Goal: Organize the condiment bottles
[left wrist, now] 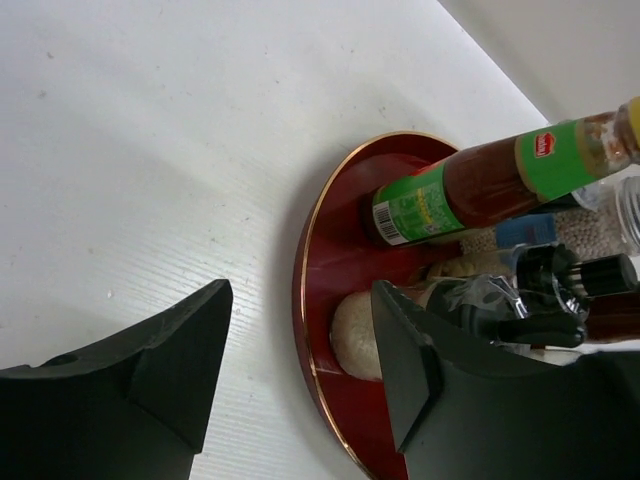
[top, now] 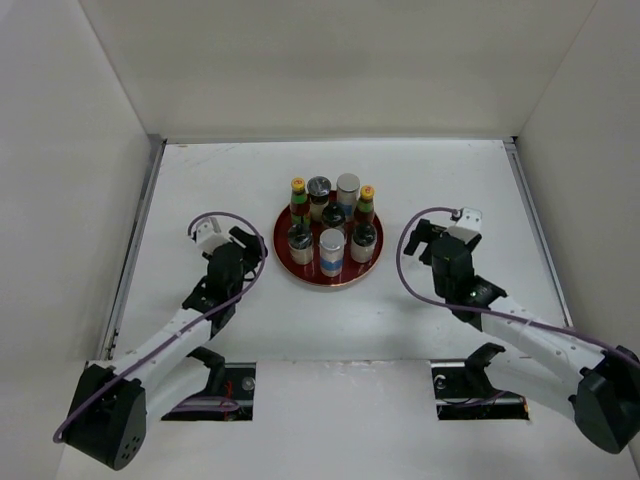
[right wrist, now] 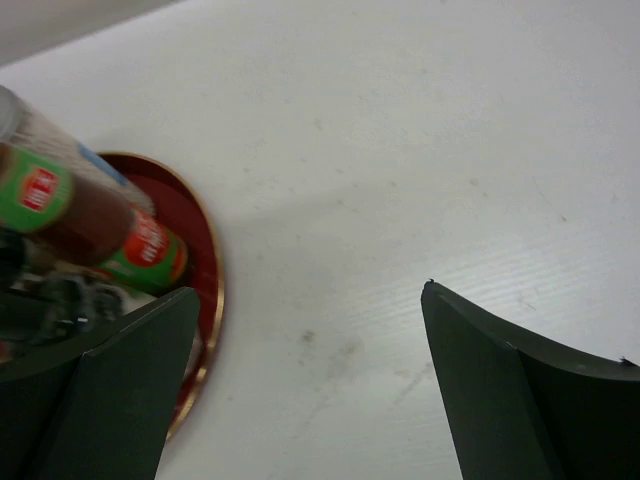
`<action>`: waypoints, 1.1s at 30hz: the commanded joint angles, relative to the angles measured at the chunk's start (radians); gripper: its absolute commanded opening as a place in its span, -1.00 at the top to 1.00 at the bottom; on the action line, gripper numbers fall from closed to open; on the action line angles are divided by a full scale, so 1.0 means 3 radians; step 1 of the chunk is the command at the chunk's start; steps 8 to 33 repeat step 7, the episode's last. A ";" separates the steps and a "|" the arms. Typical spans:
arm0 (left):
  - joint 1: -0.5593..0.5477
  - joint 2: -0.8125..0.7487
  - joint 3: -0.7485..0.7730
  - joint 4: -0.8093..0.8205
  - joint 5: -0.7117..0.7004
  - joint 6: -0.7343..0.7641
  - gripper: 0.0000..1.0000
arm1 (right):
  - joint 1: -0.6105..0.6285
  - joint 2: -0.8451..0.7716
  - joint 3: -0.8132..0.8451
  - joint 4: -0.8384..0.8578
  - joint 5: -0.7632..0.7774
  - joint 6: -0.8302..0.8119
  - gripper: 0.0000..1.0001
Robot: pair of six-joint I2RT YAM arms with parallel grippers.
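your left gripper point(left wrist: 300, 300): matte black wedge jaws parted, nothing between them, just beside the red tray point(left wrist: 335, 265).
your right gripper point(right wrist: 310, 290): jaws spread wide over the white, faintly ribbed table point(right wrist: 400, 150), holding nothing.
condiment bottles point(top: 331, 250): all upright on the round, glossy, gold-rimmed tray (slim red-sauce pair flanking the back row).
both wrist views crop the bottles, and the labels are unreadable.

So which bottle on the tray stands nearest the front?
The white-topped one with the blue band, front centre of the red tray; dark-lidded jars flank it, slightly further back.
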 commanded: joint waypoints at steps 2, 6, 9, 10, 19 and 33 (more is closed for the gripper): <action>-0.0031 -0.0108 0.0241 -0.0290 0.0013 -0.0035 -0.11 | -0.0068 -0.0076 -0.0055 0.0113 -0.0073 0.0155 -1.00; -0.0108 -0.0093 0.0364 -0.0423 0.0034 0.0017 -0.22 | -0.0068 -0.0035 -0.0055 0.0179 -0.0098 0.0135 -1.00; -0.0113 -0.0129 0.0364 -0.0423 0.0034 0.0012 -0.26 | -0.0068 -0.0050 -0.0070 0.0199 -0.0104 0.0135 -1.00; -0.0113 -0.0129 0.0364 -0.0423 0.0034 0.0012 -0.26 | -0.0068 -0.0050 -0.0070 0.0199 -0.0104 0.0135 -1.00; -0.0113 -0.0129 0.0364 -0.0423 0.0034 0.0012 -0.26 | -0.0068 -0.0050 -0.0070 0.0199 -0.0104 0.0135 -1.00; -0.0113 -0.0129 0.0364 -0.0423 0.0034 0.0012 -0.26 | -0.0068 -0.0050 -0.0070 0.0199 -0.0104 0.0135 -1.00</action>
